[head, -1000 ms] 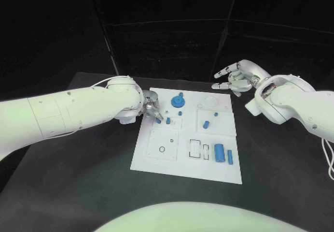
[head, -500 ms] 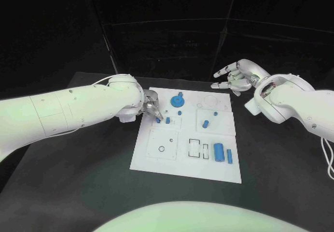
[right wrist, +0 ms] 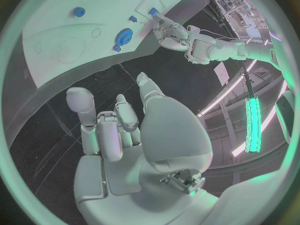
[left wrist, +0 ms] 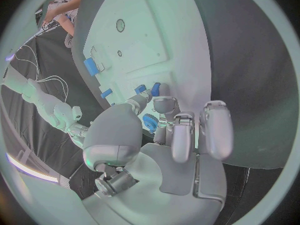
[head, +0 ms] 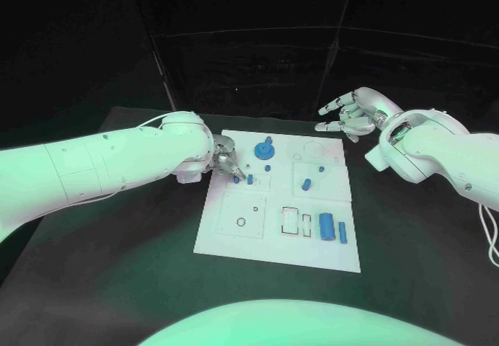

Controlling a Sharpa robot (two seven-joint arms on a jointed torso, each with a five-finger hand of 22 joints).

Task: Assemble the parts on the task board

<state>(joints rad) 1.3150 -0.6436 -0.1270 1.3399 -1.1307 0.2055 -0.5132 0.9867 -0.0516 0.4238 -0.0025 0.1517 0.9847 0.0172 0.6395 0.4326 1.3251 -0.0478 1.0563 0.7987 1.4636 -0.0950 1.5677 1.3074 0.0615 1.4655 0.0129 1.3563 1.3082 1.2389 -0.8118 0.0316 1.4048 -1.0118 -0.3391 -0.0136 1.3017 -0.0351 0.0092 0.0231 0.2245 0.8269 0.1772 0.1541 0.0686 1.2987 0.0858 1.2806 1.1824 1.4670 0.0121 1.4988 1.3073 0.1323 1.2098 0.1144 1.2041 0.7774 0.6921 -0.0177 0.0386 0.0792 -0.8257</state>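
Two views give us the left hand (head: 227, 163) differently: from the head camera it is mostly hidden behind its own wrist at the task board's (head: 234, 234) left edge, toward the far end, while the left wrist view shows its fingertips (left wrist: 154, 91) closing round a small blue peg (left wrist: 155, 88). We read that as a pinch, with the other fingers curled beside it. The peg stands between the fingertips, upright on the board, its long axis rising from the plate; a second short peg (left wrist: 140, 89) stands just beside it.

Our right hand (head: 353, 115) hangs above the black table (head: 125, 238), close by the board's far right corner, palm toward the board, fingers spread and loosely bent, holding nothing. Its wrist view shows a blue gear (right wrist: 124, 35) lying flat beyond those fingers. Farther from the left hand, a blue cylinder (head: 327, 227) lies flat, long axis running along the board's length.
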